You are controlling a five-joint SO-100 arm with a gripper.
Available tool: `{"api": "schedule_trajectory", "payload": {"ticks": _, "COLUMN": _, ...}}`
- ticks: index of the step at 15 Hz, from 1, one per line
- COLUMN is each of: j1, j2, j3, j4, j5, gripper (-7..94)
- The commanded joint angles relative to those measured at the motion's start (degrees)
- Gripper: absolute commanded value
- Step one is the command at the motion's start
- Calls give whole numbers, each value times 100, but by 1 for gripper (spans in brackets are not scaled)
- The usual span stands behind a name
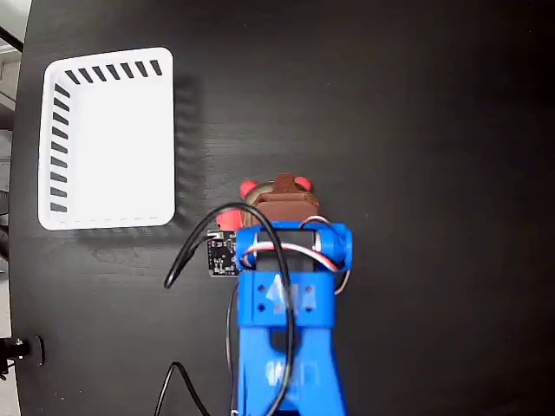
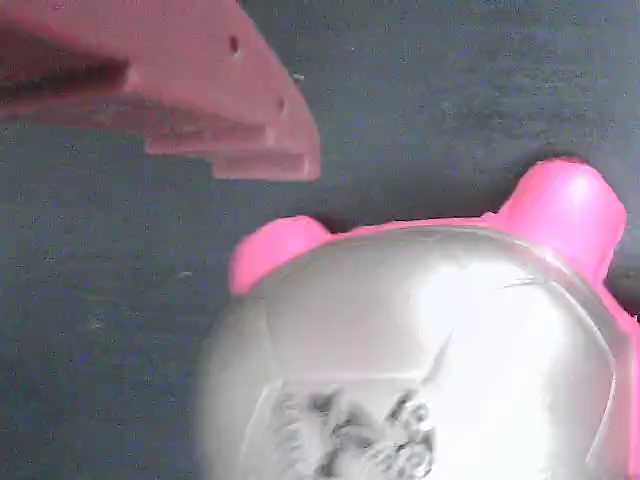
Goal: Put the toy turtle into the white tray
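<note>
1. Turtle (image 1: pixel 276 190) on a black worktop (image 1: pixel 416 130): in the fixed view the toy sits near the middle of the surface, only three red bumps and a sliver of shell showing past the arm above it
2. Blue arm (image 1: pixel 286 303) enters from the bottom edge, its brown hand (image 1: pixel 284 201) directly over the toy turtle
3. White tray (image 1: pixel 108 139) stands at upper left in the fixed view, well apart from the turtle, slotted walls along its top and left sides
4. Wrist view shows the shiny domed shell (image 2: pixel 420 360) close up with a black-and-white patch, two pink-red feet at its far edge, resting on the dark surface
5. One reddish finger (image 2: pixel 200 90) hangs at upper left in the wrist view, clear of the shell; the other is out of sight, so how wide the hand stands cannot be told
</note>
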Motion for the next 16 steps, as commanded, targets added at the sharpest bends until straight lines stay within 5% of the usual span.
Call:
{"api": "schedule_trajectory", "payload": {"ticks": 1, "j1": -26, "j2": -79, "j3": -290, "j4": -167, "j5": 9, "gripper": 55}}
{"api": "schedule_trajectory", "payload": {"ticks": 14, "j1": -185, "j2": -993, "j3": -334, "j4": -668, "j5": 53, "gripper": 53}}
{"api": "schedule_trajectory", "payload": {"ticks": 16, "j1": -167, "j2": -1055, "j3": -396, "j4": -633, "j5": 123, "gripper": 25}}
